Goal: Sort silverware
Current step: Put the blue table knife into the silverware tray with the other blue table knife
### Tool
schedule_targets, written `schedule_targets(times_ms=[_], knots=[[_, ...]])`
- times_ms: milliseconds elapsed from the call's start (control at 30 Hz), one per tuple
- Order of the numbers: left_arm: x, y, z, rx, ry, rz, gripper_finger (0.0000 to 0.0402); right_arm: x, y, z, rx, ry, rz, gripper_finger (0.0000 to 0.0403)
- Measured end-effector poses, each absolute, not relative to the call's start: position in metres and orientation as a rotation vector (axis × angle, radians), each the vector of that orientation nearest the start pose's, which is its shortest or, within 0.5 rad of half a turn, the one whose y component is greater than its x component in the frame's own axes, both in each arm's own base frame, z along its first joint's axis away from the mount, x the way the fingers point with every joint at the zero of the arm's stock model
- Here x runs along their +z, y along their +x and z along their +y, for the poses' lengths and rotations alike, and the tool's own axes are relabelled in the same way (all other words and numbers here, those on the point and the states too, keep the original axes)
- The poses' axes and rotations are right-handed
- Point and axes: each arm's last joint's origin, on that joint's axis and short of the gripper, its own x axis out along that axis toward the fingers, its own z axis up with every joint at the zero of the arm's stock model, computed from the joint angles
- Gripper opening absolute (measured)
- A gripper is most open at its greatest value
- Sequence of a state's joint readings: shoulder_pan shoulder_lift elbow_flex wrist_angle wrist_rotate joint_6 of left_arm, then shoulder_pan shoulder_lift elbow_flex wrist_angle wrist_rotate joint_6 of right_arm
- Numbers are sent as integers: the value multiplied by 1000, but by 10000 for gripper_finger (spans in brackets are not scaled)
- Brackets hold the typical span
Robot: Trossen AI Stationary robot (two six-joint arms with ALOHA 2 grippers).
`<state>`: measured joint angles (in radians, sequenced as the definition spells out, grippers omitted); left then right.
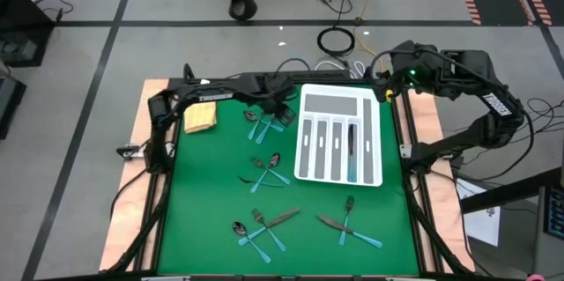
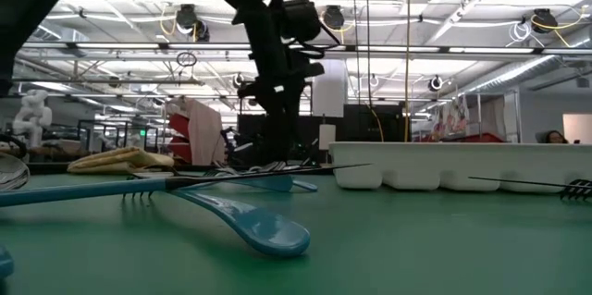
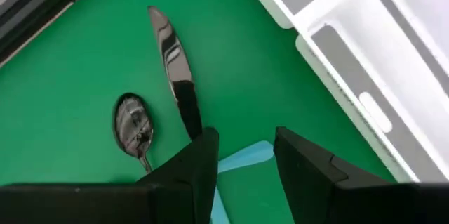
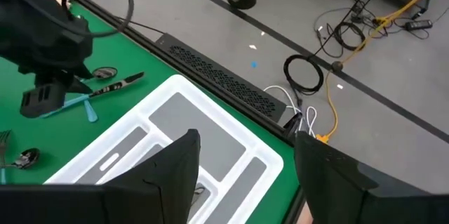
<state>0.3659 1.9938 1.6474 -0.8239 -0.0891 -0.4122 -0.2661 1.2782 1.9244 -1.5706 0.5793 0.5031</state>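
Silverware with dark metal heads and teal handles lies in several clusters on the green mat (image 1: 264, 171). My left gripper (image 3: 245, 175) is open and low over the far cluster (image 1: 264, 121), next to the white tray (image 1: 339, 136). Its fingers point down toward the teal handles (image 3: 245, 157). A knife (image 3: 172, 62) and a spoon (image 3: 133, 122) lie flat just beyond the fingers. One piece lies in one of the tray's slots. My right gripper (image 4: 242, 175) is open and waits above the tray's far right corner (image 4: 270, 161). My left gripper comes from above over the teal handles (image 3: 249, 155) that lie flat on the mat. I cannot tell whether the fingers touch them.
A folded yellow cloth (image 1: 200, 118) lies at the mat's far left. More silverware lies near the front edge, at near left (image 1: 260, 225) and near right (image 1: 348, 219). In the low view a teal handle (image 2: 250, 221) lies close to the camera. Cables lie on the floor (image 1: 339, 39) beyond the table.
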Motion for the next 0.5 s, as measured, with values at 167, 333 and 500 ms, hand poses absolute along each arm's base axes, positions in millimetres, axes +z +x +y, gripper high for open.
schedule_targets(times_ms=[167,333,500], knots=[[219,391,151,697,-478,1132,146,479,148,-57,-984,266,729,215],[200,389,159,748,-481,1209,146,478,149,-57,-974,245,741,215],[182,394,159,757,-492,1243,146,478,149,-57,-967,230,750,215]])
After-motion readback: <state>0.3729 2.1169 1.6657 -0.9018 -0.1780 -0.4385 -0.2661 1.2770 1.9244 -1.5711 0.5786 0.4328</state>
